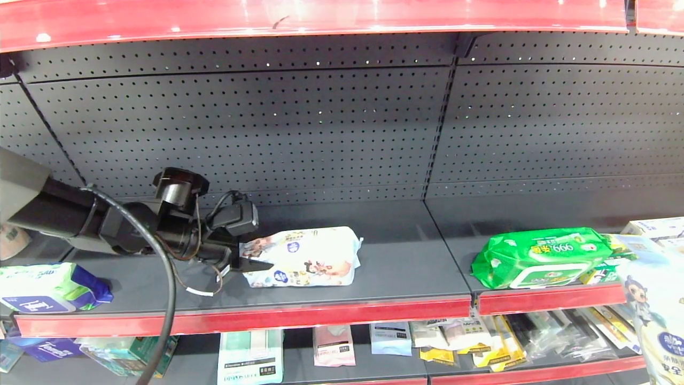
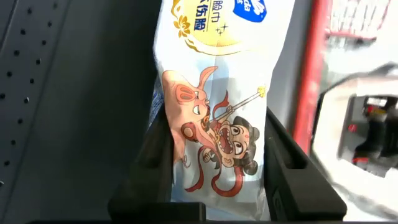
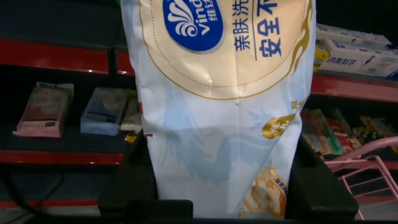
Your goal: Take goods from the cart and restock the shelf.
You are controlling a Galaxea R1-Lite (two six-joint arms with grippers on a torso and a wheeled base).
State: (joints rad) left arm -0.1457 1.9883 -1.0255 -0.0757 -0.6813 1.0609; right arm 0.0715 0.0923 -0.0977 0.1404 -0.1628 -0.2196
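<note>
White cartoon-printed wipes pack (image 1: 302, 256) lies on the grey shelf (image 1: 406, 267), with the left gripper (image 1: 256, 263) clamped on its end. At far right, the right wrist view reveals the right gripper (image 3: 217, 186) squeezing a second pack (image 3: 224, 93).

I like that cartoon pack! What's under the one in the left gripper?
The grey shelf lies under the pack, which the left gripper grips at one end. The pack hides the bit of shelf right beneath it.
</note>
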